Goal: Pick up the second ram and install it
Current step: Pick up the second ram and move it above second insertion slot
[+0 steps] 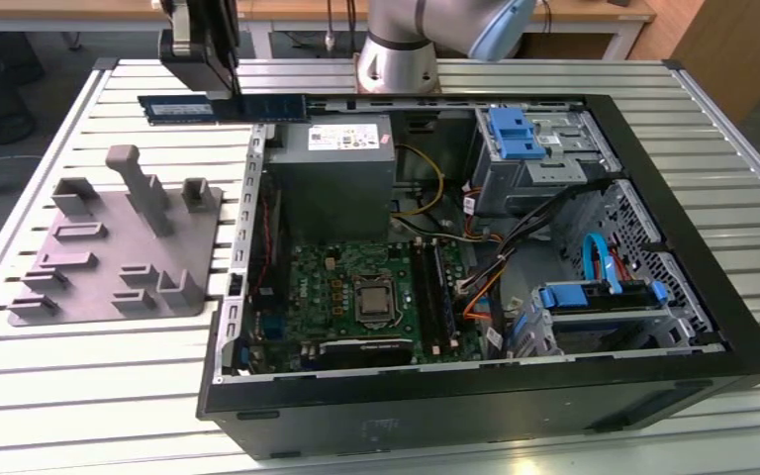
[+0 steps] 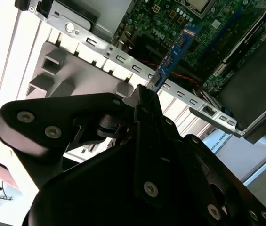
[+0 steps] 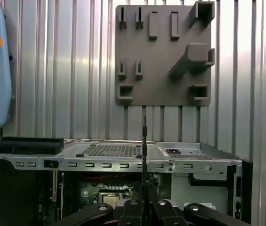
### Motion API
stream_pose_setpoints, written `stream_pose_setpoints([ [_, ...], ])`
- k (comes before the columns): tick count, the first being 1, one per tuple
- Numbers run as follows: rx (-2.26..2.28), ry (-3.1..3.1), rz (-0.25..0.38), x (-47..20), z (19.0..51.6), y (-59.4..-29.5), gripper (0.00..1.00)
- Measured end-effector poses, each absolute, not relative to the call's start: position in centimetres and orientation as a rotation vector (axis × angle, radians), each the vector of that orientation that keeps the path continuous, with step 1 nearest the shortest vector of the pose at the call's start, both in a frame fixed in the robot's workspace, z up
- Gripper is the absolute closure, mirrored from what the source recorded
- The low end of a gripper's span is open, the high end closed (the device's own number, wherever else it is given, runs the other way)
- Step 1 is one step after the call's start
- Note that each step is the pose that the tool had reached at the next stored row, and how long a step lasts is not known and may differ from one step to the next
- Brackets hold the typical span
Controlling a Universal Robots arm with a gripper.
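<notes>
- Above the case's slotted metal wall on the fixture side, the second ram [image 1: 222, 107] is held in the air, clear of everything. The jaws are clenched on it from above, about midway along its length.
- Its long axis is laid level and along the worktop edge that carries the arm's base, as seen in the exterior view. One end reaches out over bare worktop and the other reaches over the side wall of the open computer case [image 1: 697, 297].
- Inside the case the motherboard [image 1: 340, 287] is seen lying flat, well apart from the ram and toward the opposite worktop edge.
- The long memory slots [image 1: 430, 287] beside the processor socket [image 1: 377, 297] are seen running from one of those two edges toward the other. The ram's axis is therefore judged to lie roughly crosswise to them — the relation on which seating depends.
- In the first wrist view the second ram [image 3: 144, 136] is shown edge-on as a thin line leaving the jaws. It crosses the case's metal wall [image 3: 123, 157], with the grey fixture [image 3: 163, 56] beyond on the worktop.
- In the second wrist view the second ram [image 2: 177, 49] is seen projecting from the pinched fingertips [image 2: 142, 96] toward the motherboard.
- Whether another module is already seated in the slots cannot be told.
</notes>
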State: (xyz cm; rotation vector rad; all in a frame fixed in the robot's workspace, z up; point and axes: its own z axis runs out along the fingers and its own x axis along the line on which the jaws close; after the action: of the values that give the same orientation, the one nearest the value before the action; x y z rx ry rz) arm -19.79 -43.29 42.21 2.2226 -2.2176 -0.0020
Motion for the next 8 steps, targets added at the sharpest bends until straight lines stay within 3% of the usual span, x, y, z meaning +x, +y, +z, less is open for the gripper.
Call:
stream_pose_setpoints([
  [8, 2.222, -2.218, -0.002, -17.6, 40.8, -43.3, 0.86],
])
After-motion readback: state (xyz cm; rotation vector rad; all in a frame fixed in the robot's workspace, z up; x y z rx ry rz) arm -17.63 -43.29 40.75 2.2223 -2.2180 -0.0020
